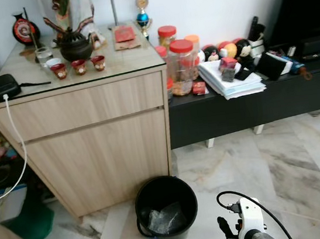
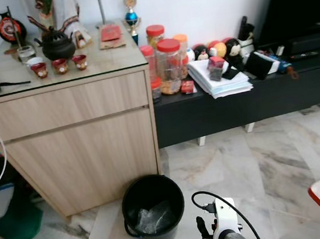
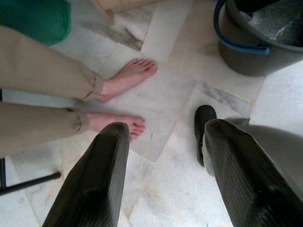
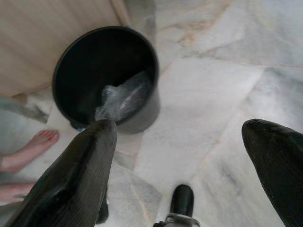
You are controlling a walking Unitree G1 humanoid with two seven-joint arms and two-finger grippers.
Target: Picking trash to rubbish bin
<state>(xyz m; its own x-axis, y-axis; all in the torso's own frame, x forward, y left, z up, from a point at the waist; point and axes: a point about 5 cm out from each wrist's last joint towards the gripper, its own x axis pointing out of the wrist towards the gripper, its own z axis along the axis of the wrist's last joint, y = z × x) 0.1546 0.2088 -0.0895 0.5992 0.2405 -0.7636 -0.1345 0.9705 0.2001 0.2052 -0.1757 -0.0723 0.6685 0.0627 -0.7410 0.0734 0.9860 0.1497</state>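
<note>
Right wrist view shows the right gripper point(image 4: 184, 165) with its 2 black fingers point(image 4: 71, 175) spread wide and nothing between them, hanging above pale marble floor point(image 4: 203, 99) a little apart from the black rubbish bin point(image 4: 64, 61). Inside the bin lies a crumpled piece of clear plastic point(image 4: 124, 97), resting against the inner wall near the bottom. The left gripper point(image 3: 161, 175) is also parted and empty, pointing down at the floor beside a person's bare feet point(image 3: 128, 78) and tan trouser legs point(image 3: 42, 71).

From the head views, the bin stands on the floor at the corner of a light wooden cabinet point(image 1: 93, 146), just beside it, with a low black bench point(image 1: 252, 104) carrying jars and papers to the robot's right.

As for handling, the plastic looks light, soft and springy, like a film wrapper or bag; it would probably crush easily and might slip between smooth fingers, so a pinch across a bunched fold should hold better than one on a flat edge. It seems already in the bin, so that piece appears done. I cannot make out any further loose trash on the floor in these views. The bin itself looks like rigid plastic with a blue handle point(image 3: 236, 45), best lifted by that handle or the rim.
</note>
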